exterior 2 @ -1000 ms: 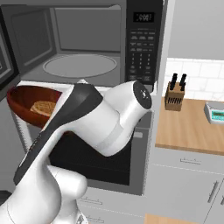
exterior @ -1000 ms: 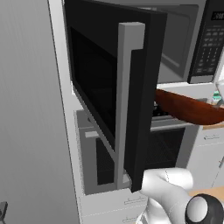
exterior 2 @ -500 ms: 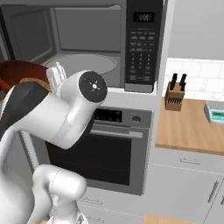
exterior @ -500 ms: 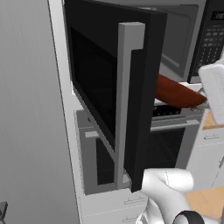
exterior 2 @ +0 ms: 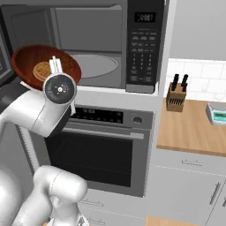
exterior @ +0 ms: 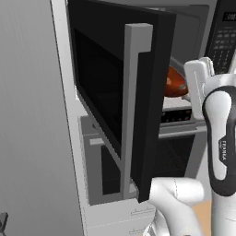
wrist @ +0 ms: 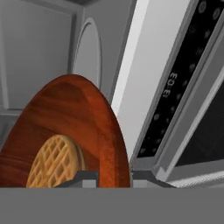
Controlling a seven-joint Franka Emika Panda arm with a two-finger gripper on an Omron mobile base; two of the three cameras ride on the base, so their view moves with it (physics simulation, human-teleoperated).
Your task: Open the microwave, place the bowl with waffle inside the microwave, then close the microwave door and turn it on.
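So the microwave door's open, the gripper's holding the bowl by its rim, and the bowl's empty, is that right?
Not quite: the bowl isn't empty. A waffle lies inside it, as the hand view shows. The rest stands: the microwave door is open and the gripper holds the bowl by its rim.

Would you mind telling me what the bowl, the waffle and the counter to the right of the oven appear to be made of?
The bowl looks like polished wood: reddish-brown with darker grain streaks and a soft sheen, though glazed ceramic is possible. The waffle reads as baked batter: matte golden tan with a raised grid. The counter appears to be light wood, like butcher block: warm tan, with faint lengthwise lines.
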